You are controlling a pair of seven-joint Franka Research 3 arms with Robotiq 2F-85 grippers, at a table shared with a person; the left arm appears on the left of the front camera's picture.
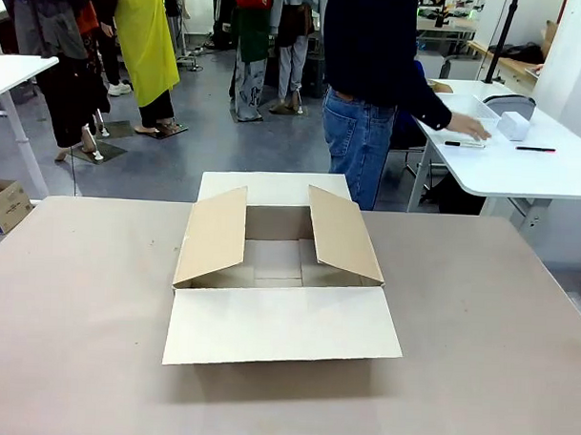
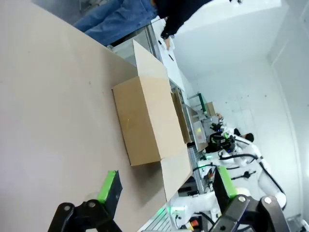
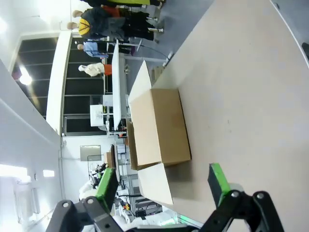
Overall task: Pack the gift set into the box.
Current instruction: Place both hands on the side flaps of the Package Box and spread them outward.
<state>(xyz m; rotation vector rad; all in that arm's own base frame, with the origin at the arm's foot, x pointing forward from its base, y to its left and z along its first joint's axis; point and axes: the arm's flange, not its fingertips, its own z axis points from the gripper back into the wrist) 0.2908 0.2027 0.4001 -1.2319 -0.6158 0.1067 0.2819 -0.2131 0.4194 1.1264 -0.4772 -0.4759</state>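
While the left gripper hangs empty with jaws spread, the box sits at the centre of the table, flaps splayed. Judged light, stiff corrugated card with floppy flaps; best held by a side wall at 3 or 9 o'clock. The right gripper is likewise agape and empty.

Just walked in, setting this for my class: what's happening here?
Nothing is being handled on the table yet. The box stands open in the middle, flaps spread, with nothing showing inside. The left gripper and right gripper are open, hold nothing and sit back from the box. The person at the far side faces a side table, one hand at a clear tray there.
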